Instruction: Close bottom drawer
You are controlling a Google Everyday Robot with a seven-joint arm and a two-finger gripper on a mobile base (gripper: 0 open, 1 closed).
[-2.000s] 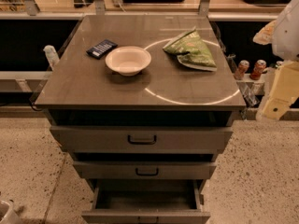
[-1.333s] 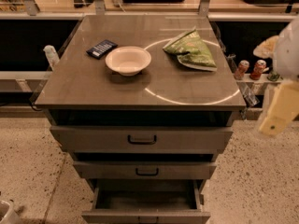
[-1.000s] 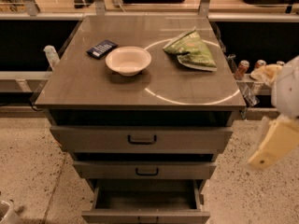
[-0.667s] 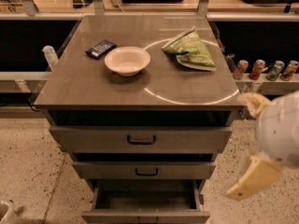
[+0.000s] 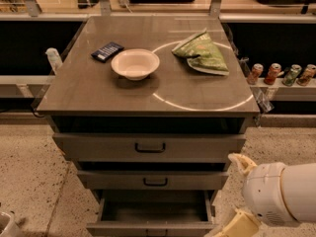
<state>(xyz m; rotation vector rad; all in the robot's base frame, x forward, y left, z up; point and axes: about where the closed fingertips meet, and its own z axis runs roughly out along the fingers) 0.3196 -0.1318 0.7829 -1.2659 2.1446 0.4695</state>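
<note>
The narrow grey-brown metal bottom drawer (image 5: 153,212) is sitting pulled open at bottom centre, beneath the grey table (image 5: 98,93). The beige gripper (image 5: 237,226) is hovering at lower right, just beside the drawer; it is open.

Matt plastic pincer (image 5: 238,225) beside metal bottom drawer (image 5: 148,228)

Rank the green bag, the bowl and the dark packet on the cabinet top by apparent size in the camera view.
1. The green bag, only slightly ahead, so it is a close call.
2. The bowl.
3. The dark packet, clearly smallest.
The gripper is low at right, beside the open bottom drawer.
</note>
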